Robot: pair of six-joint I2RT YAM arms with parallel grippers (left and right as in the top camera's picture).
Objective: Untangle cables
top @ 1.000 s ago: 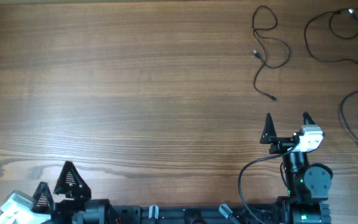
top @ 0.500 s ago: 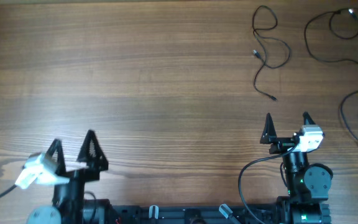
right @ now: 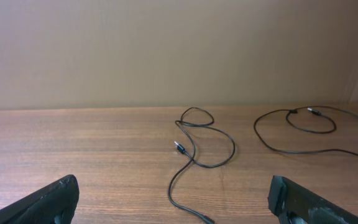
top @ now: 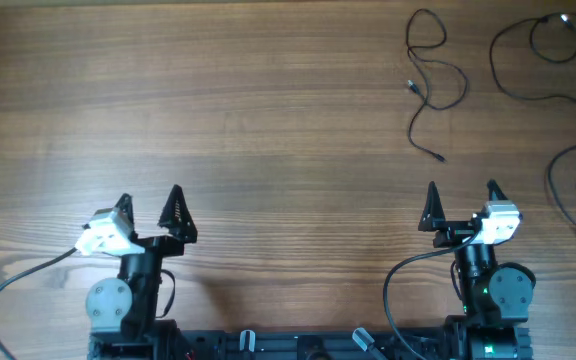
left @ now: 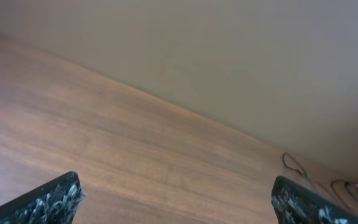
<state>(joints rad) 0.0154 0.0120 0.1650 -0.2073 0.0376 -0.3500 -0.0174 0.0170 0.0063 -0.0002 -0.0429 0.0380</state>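
Three thin dark cables lie apart from each other at the table's far right. One cable [top: 464, 85] curls ahead of my right gripper [top: 462, 186]. A second cable [top: 513, 93] with a loop lies farther right. A third cable [top: 554, 195] runs along the right edge. In the right wrist view the first cable [right: 169, 186] snakes toward my open right gripper [right: 174, 182], and the second cable [right: 269, 144] lies beyond it. My left gripper [top: 148, 197] stands open over bare wood at the near left. Its wrist view shows wide jaws [left: 176, 183] and a distant cable [left: 294, 165].
The wooden table [top: 218, 110] stretches bare across the left and middle. Both arm bases and their thicker black leads [top: 393, 290] sit along the near edge. A plain beige wall [right: 166, 50] rises behind the table's far edge.
My left arm has swung up from the lower left corner and turned to point across the table. The right arm and the cables have not moved.
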